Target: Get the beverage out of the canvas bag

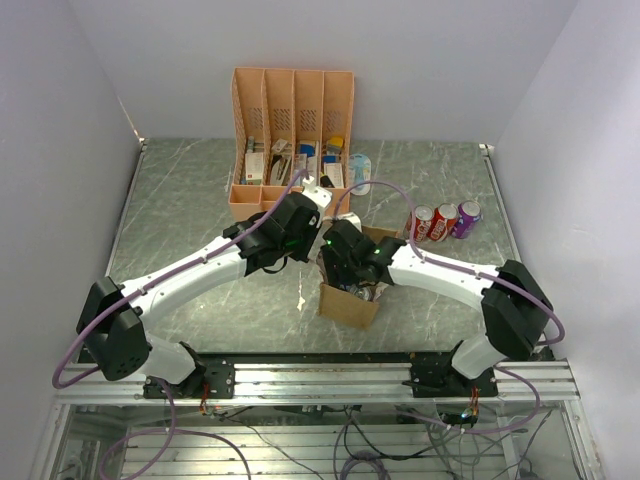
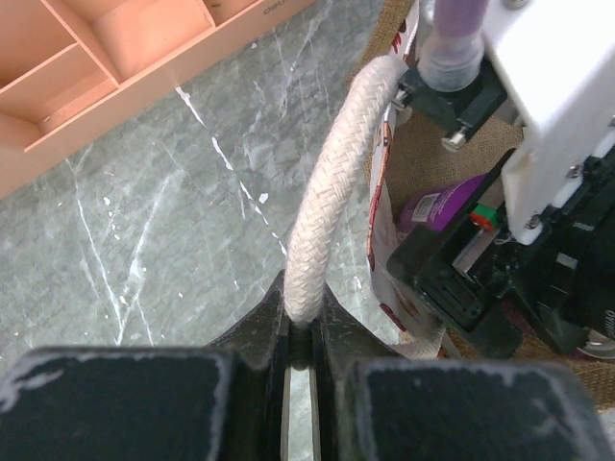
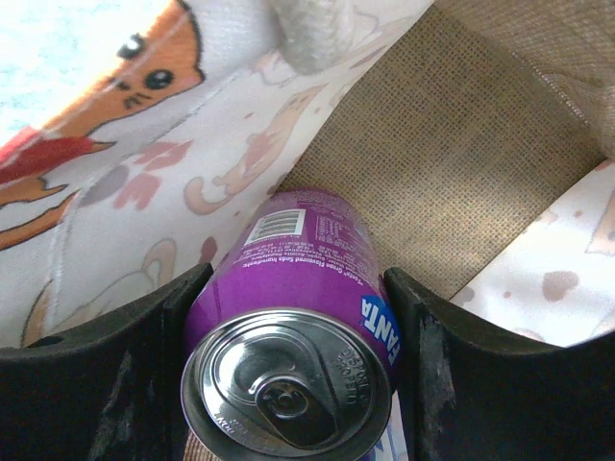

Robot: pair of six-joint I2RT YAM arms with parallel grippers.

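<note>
— Marbled tabletop [image 1: 200, 200] is occupied mid-front by the canvas bag [image 1: 350, 305], its rope handle [image 2: 332, 182] clenched in the left pincer [image 2: 300, 360].
— Risk?
— The purple can [image 3: 307, 250], inside the bag, is flanked by the right pincer [image 3: 293, 288]; a firm grip cannot be confirmed. Held shallowly, it could be dropped on lifting.
— Orientation?
— Its top is turned toward the bag's mouth, long axis running down to the floor.

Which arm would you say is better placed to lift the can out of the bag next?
The right arm: the right fingers sit either side of the purple can inside the bag. The left fingers are shut on the rope handle, so they are occupied.
</note>
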